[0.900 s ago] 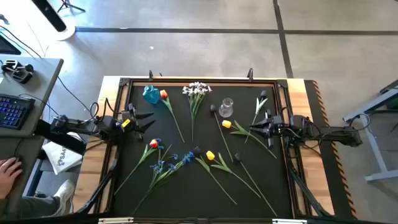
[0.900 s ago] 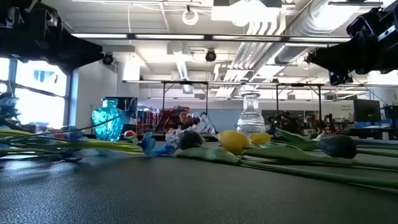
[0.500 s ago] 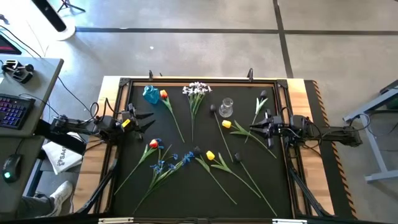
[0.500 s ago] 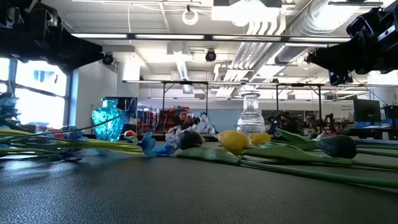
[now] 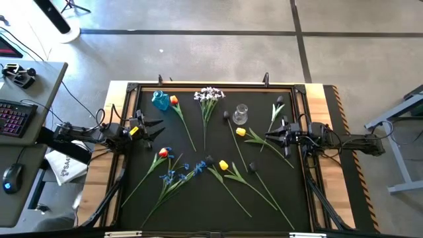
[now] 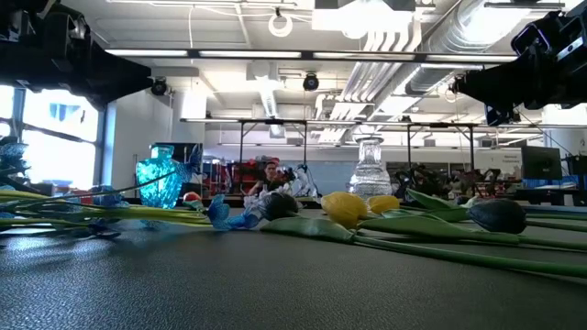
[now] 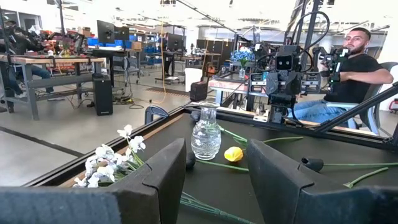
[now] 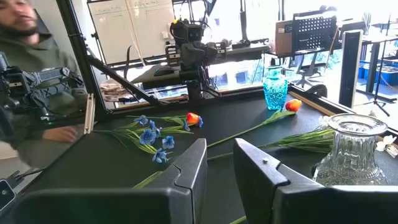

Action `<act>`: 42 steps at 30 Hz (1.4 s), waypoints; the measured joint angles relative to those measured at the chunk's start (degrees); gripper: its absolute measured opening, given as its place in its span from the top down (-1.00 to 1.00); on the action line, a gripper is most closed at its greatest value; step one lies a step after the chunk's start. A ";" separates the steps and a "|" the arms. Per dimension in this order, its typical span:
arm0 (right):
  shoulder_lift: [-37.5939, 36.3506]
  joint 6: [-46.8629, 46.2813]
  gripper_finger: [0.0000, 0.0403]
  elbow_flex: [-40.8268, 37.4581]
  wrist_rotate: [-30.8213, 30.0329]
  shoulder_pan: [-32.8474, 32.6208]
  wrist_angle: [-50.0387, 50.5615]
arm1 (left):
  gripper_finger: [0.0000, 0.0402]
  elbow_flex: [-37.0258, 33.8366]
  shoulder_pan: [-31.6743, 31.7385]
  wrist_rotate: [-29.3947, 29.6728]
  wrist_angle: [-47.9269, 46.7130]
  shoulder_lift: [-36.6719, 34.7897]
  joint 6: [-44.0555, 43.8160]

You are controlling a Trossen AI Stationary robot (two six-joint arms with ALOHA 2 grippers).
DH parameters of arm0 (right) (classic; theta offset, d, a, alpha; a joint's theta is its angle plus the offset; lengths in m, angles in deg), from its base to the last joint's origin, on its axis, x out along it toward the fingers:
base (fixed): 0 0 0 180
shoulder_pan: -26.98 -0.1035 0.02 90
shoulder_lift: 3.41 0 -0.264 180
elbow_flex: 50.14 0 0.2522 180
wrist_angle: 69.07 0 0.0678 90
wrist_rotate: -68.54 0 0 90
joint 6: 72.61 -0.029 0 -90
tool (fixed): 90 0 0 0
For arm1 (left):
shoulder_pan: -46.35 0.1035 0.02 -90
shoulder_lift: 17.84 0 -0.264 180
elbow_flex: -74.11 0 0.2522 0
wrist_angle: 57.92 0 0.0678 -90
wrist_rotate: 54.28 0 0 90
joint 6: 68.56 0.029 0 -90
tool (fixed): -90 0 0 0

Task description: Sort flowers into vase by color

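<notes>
On the black mat: flowers (image 5: 198,162) lie scattered, none in either vase | left gripper (image 5: 153,129) at left edge, fingers apart, empty | right gripper (image 5: 269,138) at right edge, narrow gap, empty

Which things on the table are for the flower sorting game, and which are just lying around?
For the job: flowers, blue vase, clear vase, left gripper, right gripper.
Just lying about: keyboard, mouse.
</notes>
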 joint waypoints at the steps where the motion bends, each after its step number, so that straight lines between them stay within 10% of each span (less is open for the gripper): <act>1: 0.01 -0.01 0.61 0.02 0.00 0.02 0.00 | 0.21 0.00 0.00 0.01 0.00 0.02 0.00; 30: 0.02 -0.02 0.61 0.00 0.02 0.01 0.01 | 0.21 0.00 0.01 0.00 0.01 0.01 -0.14; 42: 0.00 -0.02 0.61 0.00 0.00 0.00 0.00 | 0.21 -0.02 0.05 -0.52 8.57 0.04 -14.22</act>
